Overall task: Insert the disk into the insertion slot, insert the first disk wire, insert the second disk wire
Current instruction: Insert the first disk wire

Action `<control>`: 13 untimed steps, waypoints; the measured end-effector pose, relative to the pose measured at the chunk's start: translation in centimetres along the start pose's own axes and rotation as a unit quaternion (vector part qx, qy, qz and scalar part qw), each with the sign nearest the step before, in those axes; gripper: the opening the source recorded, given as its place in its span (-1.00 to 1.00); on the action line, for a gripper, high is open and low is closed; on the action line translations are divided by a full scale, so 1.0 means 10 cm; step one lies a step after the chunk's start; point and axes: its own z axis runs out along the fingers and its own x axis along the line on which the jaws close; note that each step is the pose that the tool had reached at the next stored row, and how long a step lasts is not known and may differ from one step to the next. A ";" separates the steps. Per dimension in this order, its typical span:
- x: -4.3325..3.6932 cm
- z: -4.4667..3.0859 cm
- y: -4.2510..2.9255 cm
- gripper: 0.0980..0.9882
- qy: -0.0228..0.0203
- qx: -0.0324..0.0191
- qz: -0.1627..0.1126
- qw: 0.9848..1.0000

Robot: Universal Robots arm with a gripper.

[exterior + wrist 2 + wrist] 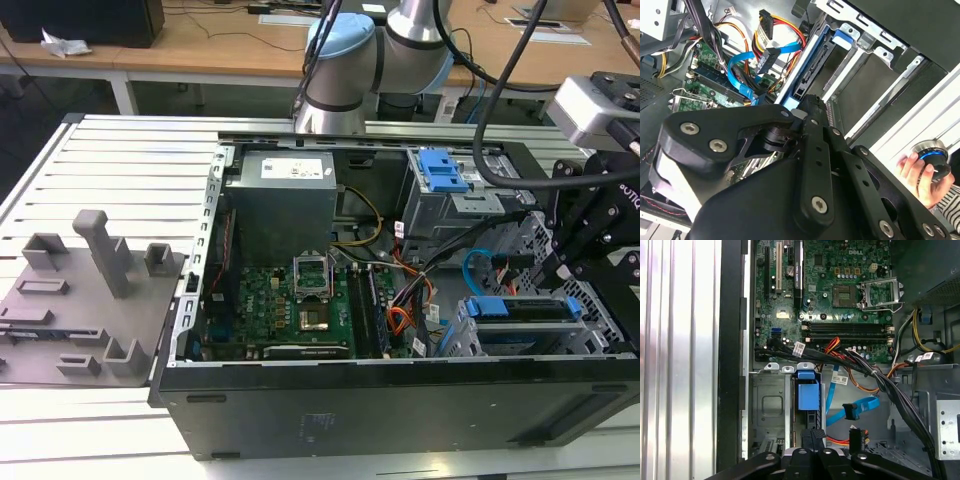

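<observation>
The disk (520,306), in its blue carrier, stands on edge inside the insertion slot (470,338), the low grey cage at the case's corner on the exterior view's right. It shows edge-on in the first wrist view (808,392) and in the second wrist view (810,65). My black gripper (812,434) hangs over the disk's rear end. Its fingers (813,117) are shut together, tips clear of that end. Two loose wires lie beside the cage: a blue flat cable with a black plug (852,411) and a black power plug (855,438).
A taller grey cage with a blue bracket (441,170) stands behind the slot. The motherboard (290,300) and power supply (282,205) fill the rest of the case. A grey fixture plate (80,300) lies at the exterior view's left. A person's hand (914,172) holds a round blue-ringed device.
</observation>
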 end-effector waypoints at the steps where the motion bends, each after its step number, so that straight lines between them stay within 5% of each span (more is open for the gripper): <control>1: 0.000 0.000 0.000 -0.98 0.000 0.000 0.000 1.000; 13: -0.029 -0.021 -0.030 -0.98 0.000 0.000 0.000 1.000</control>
